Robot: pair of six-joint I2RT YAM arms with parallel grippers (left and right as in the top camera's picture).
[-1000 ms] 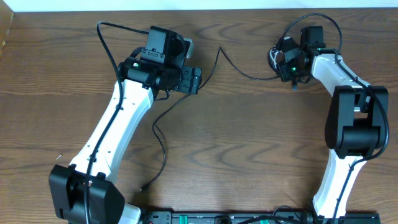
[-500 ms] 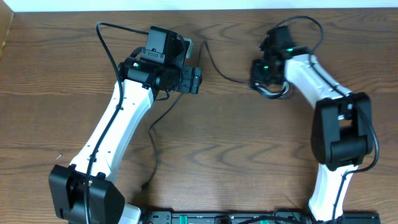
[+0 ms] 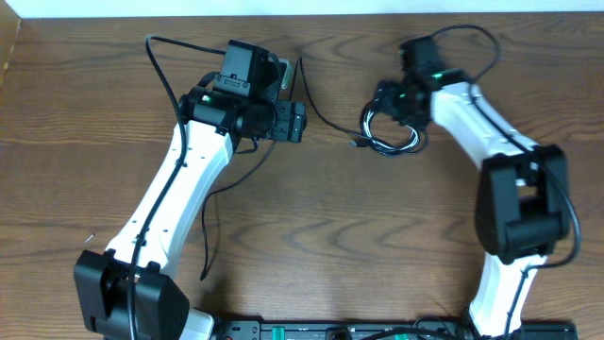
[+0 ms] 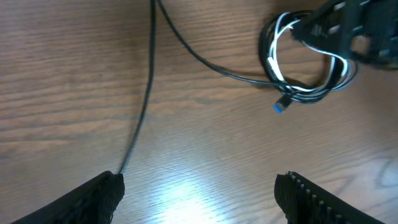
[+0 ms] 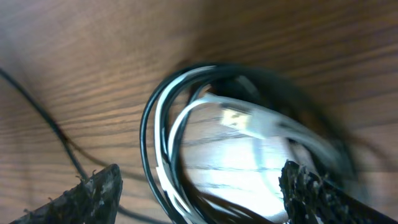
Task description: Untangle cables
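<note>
The black cable (image 3: 324, 125) and the white cable (image 5: 261, 124) are wound together in one small bundle (image 3: 392, 139). It lies on the bench (image 3: 377, 236), a little right of the middle. A long black end runs from the bundle over to the left arm. The right pincer (image 5: 202, 180) is wide open over the bundle and grips nothing. The left pincer (image 4: 199, 180) is wide open too. The black cable lies well below its fingers.
</note>
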